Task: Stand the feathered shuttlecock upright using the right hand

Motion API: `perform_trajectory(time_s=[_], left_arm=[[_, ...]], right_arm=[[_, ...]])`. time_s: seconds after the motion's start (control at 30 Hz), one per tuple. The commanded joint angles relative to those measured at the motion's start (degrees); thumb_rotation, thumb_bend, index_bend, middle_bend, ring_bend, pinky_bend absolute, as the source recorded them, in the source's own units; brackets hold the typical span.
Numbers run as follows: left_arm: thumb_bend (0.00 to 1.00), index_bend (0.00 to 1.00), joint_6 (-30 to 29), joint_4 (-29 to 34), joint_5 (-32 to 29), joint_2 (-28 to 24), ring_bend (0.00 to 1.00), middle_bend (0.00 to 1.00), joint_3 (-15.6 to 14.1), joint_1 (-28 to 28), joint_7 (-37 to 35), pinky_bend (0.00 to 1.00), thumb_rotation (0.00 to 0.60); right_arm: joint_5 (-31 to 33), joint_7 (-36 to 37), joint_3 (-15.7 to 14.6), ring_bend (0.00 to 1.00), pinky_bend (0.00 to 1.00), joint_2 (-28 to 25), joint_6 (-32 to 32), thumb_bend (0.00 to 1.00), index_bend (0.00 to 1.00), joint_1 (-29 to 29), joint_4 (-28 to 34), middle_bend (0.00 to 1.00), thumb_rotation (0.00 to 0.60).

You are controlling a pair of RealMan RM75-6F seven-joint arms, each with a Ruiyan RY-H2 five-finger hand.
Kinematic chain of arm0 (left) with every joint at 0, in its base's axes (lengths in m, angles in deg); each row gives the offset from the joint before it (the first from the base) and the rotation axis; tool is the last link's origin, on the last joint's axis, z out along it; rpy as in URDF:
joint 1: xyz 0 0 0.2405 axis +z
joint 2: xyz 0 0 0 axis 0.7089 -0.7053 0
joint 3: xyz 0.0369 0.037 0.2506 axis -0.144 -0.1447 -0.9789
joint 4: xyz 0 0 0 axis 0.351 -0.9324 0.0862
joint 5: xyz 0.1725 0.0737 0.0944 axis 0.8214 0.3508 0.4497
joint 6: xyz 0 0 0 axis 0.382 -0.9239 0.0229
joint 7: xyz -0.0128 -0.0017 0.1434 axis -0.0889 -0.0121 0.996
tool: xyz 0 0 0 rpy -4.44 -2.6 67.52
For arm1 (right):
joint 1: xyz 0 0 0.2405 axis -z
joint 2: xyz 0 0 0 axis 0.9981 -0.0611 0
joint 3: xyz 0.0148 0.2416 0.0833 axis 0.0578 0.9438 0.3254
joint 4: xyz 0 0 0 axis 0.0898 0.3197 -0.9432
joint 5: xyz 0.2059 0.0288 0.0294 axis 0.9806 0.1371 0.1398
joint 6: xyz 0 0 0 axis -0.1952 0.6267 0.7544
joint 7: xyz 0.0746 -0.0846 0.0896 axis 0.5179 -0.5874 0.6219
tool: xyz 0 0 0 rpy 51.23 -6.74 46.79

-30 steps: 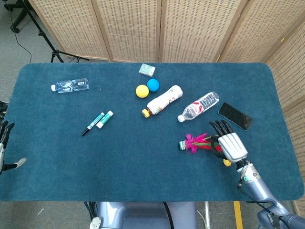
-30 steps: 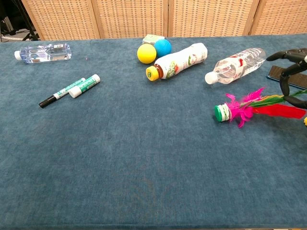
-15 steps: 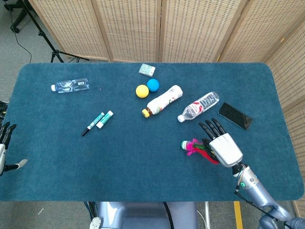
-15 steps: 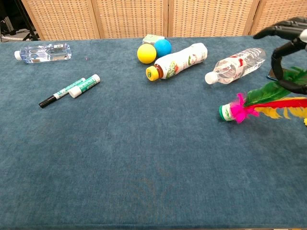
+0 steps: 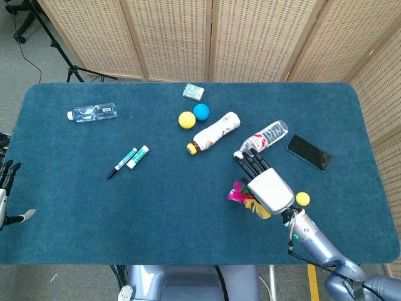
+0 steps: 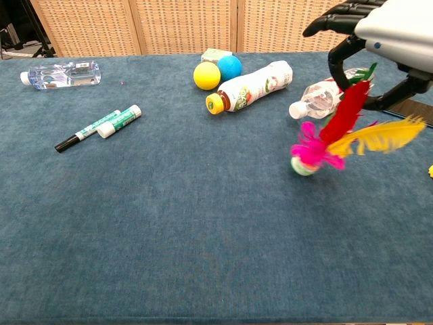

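The feathered shuttlecock [image 6: 318, 145] has a green-white base, pink fluff and red, yellow and green feathers. It leans steeply on the blue table [image 6: 169, 237], base down and feathers up toward the right. My right hand [image 6: 379, 34] grips the feather tips from above. In the head view the right hand [image 5: 268, 187] covers most of the shuttlecock [image 5: 237, 194], so only pink fluff, a yellow feather and a bit of green feather show. My left hand [image 5: 6, 188] sits at the table's far left edge, fingers apart and holding nothing.
Just behind the shuttlecock lie a clear water bottle [image 6: 331, 91] and a white drink bottle [image 6: 250, 84]. A phone [image 5: 309, 152] and a small yellow ball [image 5: 302, 199] lie to the right. Yellow [image 6: 206, 75] and blue [image 6: 230, 66] balls, two markers [image 6: 101, 125] and another bottle [image 6: 61, 73] lie further left.
My right hand has lifted the feathers and moved left, tipping the shuttlecock from lying flat to steeply tilted on its base. A small yellow ball came fully into view beside the hand in the head view.
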Motion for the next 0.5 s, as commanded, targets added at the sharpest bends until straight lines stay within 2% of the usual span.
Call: perform_trajectory(time_s=[0.03, 0.07, 0.17, 0.23, 0.3, 0.4, 0.5], left_arm=[[0.00, 0.00, 0.04, -0.08, 0.02, -0.06, 0.00, 0.00, 0.01, 0.00, -0.24, 0.00, 0.600], [0.00, 0.00, 0.03, -0.09, 0.03, -0.09, 0.00, 0.00, 0.02, 0.00, -0.31, 0.00, 0.600], [0.00, 0.00, -0.02, -0.12, 0.03, -0.18, 0.00, 0.00, 0.05, 0.03, -0.60, 0.00, 0.600], [0.00, 0.00, 0.05, -0.13, 0.09, -0.17, 0.00, 0.00, -0.01, 0.00, -0.59, 0.00, 0.600], [0.00, 0.00, 0.07, -0.12, 0.14, -0.15, 0.00, 0.00, -0.05, -0.02, -0.49, 0.00, 0.600], [0.00, 0.00, 0.16, -0.06, 0.11, -0.07, 0.00, 0.00, -0.09, -0.07, -0.19, 0.00, 0.600], [0.00, 0.00, 0.14, 0.02, 0.07, -0.01, 0.00, 0.00, -0.09, -0.09, 0.01, 0.00, 0.600]], right_arm=[[1.19, -1.17, 0.17, 0.00, 0.00, 1.12, -0.54, 0.63, 0.55, -0.40, 0.24, 0.10, 0.600], [1.40, -1.36, 0.21, 0.00, 0.00, 1.27, -0.53, 0.60, 0.51, -0.41, 0.21, 0.10, 0.600], [1.98, -2.11, 0.54, 0.00, 0.00, 1.85, -0.16, 0.43, 0.34, -0.52, 0.15, 0.08, 0.600], [2.76, -2.35, 0.81, 0.00, 0.00, 2.02, 0.26, 0.20, 0.20, -0.37, 0.82, 0.05, 0.600], [2.90, -2.52, 1.06, 0.00, 0.00, 2.06, 0.81, 0.02, 0.11, -0.32, 1.48, 0.02, 0.600], [2.37, -1.48, 1.26, 0.00, 0.00, 2.06, 1.85, 0.00, 0.05, -0.26, 2.63, 0.00, 0.600], [1.62, -0.61, 1.57, 0.00, 0.00, 1.97, 2.73, 0.00, 0.05, -0.36, 3.42, 0.00, 0.600]])
